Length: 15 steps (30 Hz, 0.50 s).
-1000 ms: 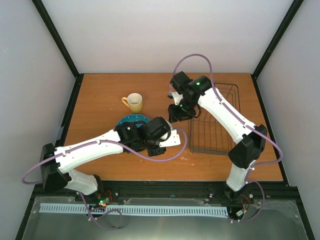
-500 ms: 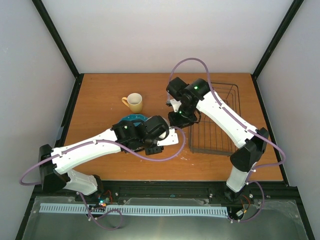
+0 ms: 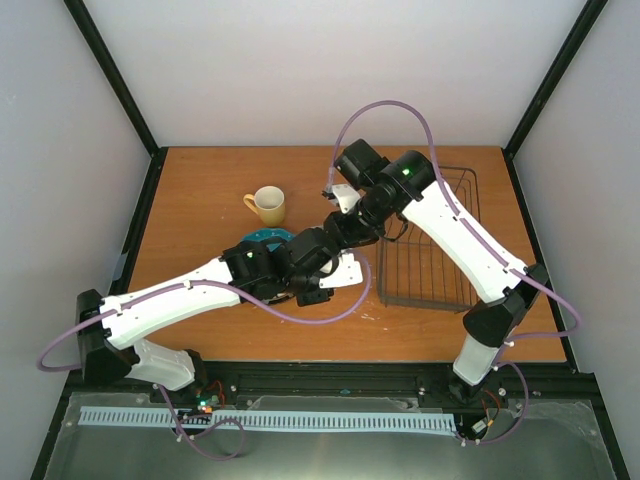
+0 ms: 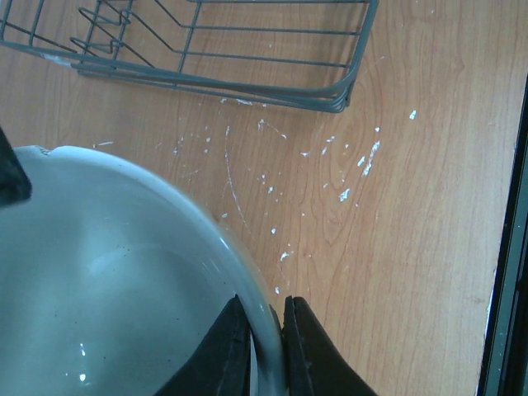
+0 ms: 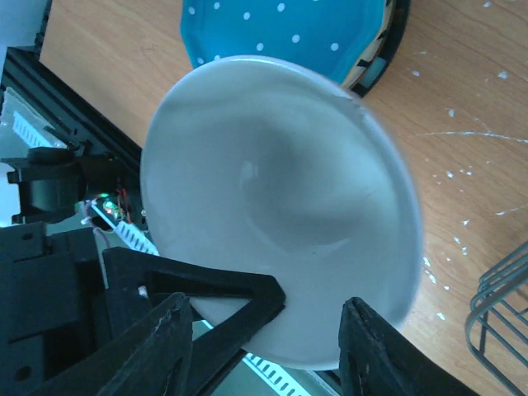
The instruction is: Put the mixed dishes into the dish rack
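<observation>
My left gripper (image 4: pixel 266 346) is shut on the rim of the small cream-white bowl (image 4: pixel 107 280), one finger inside and one outside, and holds it tilted above the table. In the top view this gripper (image 3: pixel 330 275) and the bowl (image 3: pixel 348 268) are just left of the dark wire dish rack (image 3: pixel 430 250). My right gripper (image 5: pixel 268 355) is open, its fingers straddling the bowl (image 5: pixel 280 190) without touching it; it also shows in the top view (image 3: pixel 347 231). The teal dotted plate (image 5: pixel 280 29) lies on a stack behind the bowl. The yellow mug (image 3: pixel 268 205) stands upright at the back left.
The rack's near corner (image 4: pixel 214 82) is just beyond the bowl, and its edge (image 5: pixel 495 313) shows at the right. A dark striped rim (image 5: pixel 381 62) sticks out under the teal plate. White scuffs mark the wooden table (image 4: pixel 396 206).
My right gripper has swung left from beside the rack to over the bowl held by the left gripper. The left gripper and bowl have shifted slightly up and back.
</observation>
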### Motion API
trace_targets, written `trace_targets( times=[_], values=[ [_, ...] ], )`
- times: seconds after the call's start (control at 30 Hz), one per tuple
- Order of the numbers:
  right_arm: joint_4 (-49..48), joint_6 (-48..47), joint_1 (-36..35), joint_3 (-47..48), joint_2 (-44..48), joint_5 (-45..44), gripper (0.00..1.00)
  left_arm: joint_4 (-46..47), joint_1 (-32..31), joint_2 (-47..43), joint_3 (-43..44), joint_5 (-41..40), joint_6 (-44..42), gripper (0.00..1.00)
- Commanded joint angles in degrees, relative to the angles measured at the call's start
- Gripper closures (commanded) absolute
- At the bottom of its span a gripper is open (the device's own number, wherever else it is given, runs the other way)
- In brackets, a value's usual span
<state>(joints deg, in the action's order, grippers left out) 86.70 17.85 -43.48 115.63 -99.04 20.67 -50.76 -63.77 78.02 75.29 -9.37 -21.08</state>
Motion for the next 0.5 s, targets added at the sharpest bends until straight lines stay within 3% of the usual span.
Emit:
trace_targets(
  times=[0.0, 0.23, 0.47],
  values=[
    [-0.3, 0.1, -1.0, 0.1, 1.0, 2.9, 0.51, 5.1, -0.4, -0.7, 3.3, -0.5, -1.6, 0.99],
    [-0.3, -0.8, -1.6, -0.7, 1.6, -5.2, 0.52, 4.8, -0.4, -1.0, 3.3, -1.3, -1.8, 1.0],
    [-0.3, 0.1, -1.2, 6.1, 2.5, -4.2, 0.46, 4.6, -0.4, -1.6, 2.3, -1.6, -1.6, 0.99]
  ],
)
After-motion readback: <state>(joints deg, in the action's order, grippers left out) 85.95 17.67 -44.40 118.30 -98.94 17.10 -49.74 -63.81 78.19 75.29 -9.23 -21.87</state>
